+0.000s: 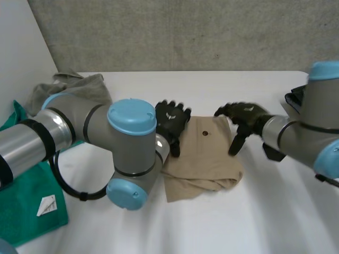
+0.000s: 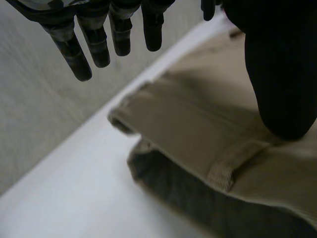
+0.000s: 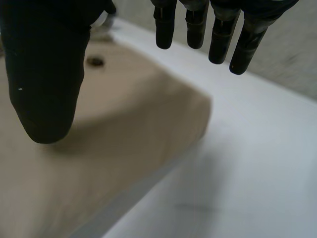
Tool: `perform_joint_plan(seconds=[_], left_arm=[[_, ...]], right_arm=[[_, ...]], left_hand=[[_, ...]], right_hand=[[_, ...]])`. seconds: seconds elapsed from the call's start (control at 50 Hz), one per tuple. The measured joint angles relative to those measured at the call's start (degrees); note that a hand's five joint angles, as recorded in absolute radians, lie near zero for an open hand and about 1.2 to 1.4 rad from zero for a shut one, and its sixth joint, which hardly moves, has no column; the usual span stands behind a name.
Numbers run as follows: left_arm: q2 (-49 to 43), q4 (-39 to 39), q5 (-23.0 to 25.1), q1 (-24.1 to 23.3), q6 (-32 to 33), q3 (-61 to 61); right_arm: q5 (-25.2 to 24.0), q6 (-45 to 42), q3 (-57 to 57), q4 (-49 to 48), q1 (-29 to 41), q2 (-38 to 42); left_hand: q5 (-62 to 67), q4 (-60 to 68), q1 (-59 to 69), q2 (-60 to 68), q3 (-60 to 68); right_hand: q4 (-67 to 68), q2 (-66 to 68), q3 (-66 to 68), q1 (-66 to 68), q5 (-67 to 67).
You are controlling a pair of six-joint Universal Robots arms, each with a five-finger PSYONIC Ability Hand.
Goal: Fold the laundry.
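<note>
White table (image 1: 265, 222), tan garment (image 1: 204, 153) folded, both hands slack

Sitting near the middle of the table, in front of a grey wall (image 1: 185, 32), folded into a rough square with a dark button (image 1: 205, 133) facing up. Showing a belt loop (image 2: 221, 171) and stacked layers along one edge (image 2: 198, 129) in the left wrist view.

Reaching to the garment's far left corner with the left hand (image 1: 172, 123). Hanging the fingers (image 2: 94, 44) straight and apart, past the cloth's edge and over bare table, gripping nothing. Setting the thumb (image 2: 280, 74) down on the tan cloth just beside the belt loop.

Coming in at the garment's right edge with the right hand (image 1: 241, 119). Holding the fingers (image 3: 218, 39) straight and loose above the table, beyond the cloth's corner (image 3: 124, 144), closing on nothing. Lowering the thumb (image 3: 44, 74) close over the cloth near the button; impossible to tell whether touching or just clear.

Lying off to the left: a green cloth (image 1: 26, 206) at the table's near edge, and a grey-olive garment (image 1: 74, 87) bunched by the wall.
</note>
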Motion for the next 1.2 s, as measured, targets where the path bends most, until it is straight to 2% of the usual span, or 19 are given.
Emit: perform_joint_plan(seconds=[0.08, 0.2, 0.22, 0.34, 0.6, 0.7, 0.76, 0.8, 0.84, 0.86, 0.88, 0.94, 1.04, 1.2], left_arm=[[-0.22, -2.88, -1.95, -0.01, 1.1, -2.43], [-0.09, -3.75, -2.3, -0.2, 2.33, -6.27], [-0.18, -3.71, -2.18, -0.33, 2.83, -7.99], [0.3, -3.35, -1.99, -0.43, 2.89, -9.05], [15.32, 3.24, -0.87, -0.19, 2.28, -12.45], [20.35, 5.51, 3.16, 0.23, 2.3, -15.52], [24.93, 6.35, 12.98, 2.0, 2.26, -18.97], [26.17, 6.29, 17.83, 3.0, 2.09, -20.09], [27.4, 6.01, 24.92, 4.33, 1.6, -21.4], [27.5, 5.98, 25.68, 4.46, 1.53, -21.52], [27.99, 5.71, 29.75, 5.11, 0.99, -22.08], [28.4, 5.12, 34.68, 5.75, -0.22, -22.56], [28.47, 4.52, 37.22, 5.9, -1.74, -22.52], [28.42, 4.38, 36.85, 5.68, -2.4, -22.24]], right_arm=[[1.39, -2.9, -0.48, 0.54, 1.9, 3.83], [4.61, -8.82, 0.55, 0.02, 3.13, 6.23], [6.84, -12.73, 1.25, -0.8, 3.45, 7.17], [8.96, -15.74, 2.56, -3.27, 3.57, 6.67], [9.1, -10.42, 15.28, -16.84, 4.52, -9.75], [8.92, -9.23, 22.52, -20.33, 4.76, -15.17], [8.26, -8.68, 32.99, -25.77, 6.53, -19.59], [7.99, -8.66, 36.32, -28.22, 7.98, -20.08], [7.82, -8.69, 39.99, -31.95, 10.17, -20.13], [7.82, -8.69, 40.33, -32.4, 10.4, -20.1], [7.84, -8.71, 41.96, -34.95, 11.63, -19.74], [8.02, -8.86, 43.58, -39.5, 13.27, -17.77], [8.51, -9.51, 42.94, -45.05, 14.14, -12.39], [9.13, -11.56, 38.72, -49.62, 14.01, -4.67]], left_hand=[[0.0, 0.0, 0.0, 0.0, 0.0], [0.0, 0.0, 0.0, 0.0, 0.01], [0.0, 0.0, -0.67, 0.0, 0.0], [0.0, 0.0, -1.43, -0.33, 0.0], [-0.1, 0.0, -1.48, -0.33, 0.0], [-0.11, 0.0, -1.48, -0.33, 0.0], [-0.11, 0.0, -1.48, -0.33, 0.0], [-0.11, 0.0, -1.48, -0.33, 0.0], [-0.1, 0.0, -1.48, -0.33, 0.0], [-0.11, 0.0, -1.48, -0.33, 0.0], [-0.1, 0.0, -1.48, -0.33, 0.0], [-0.1, 0.0, -1.47, -0.33, 0.0], [-0.11, 0.0, -1.48, -0.33, 0.0], [-0.11, 0.0, -1.48, -0.33, 0.0]], right_hand=[[0.0, 0.0, 0.0, 0.0, 0.0], [0.0, 0.0, -0.64, -1.43, 0.0], [0.0, 0.0, -0.64, -1.43, 0.0], [0.0, -0.98, -1.36, -3.03, 0.0], [0.0, -0.98, -1.36, -3.04, -0.77], [0.0, -0.98, -1.36, -3.04, -0.77], [0.0, -0.98, -1.36, -3.04, -0.77], [0.0, -0.98, -1.36, -3.04, -0.77], [0.0, -0.98, -1.36, -3.04, -0.77], [0.0, -0.98, -1.36, -3.04, -0.77], [0.0, -0.98, -1.36, -3.04, -0.77], [0.0, -0.98, -1.36, -3.04, -0.77], [0.0, -0.98, -1.36, -3.04, -0.78], [0.0, -0.98, -1.36, -3.04, -0.78]])
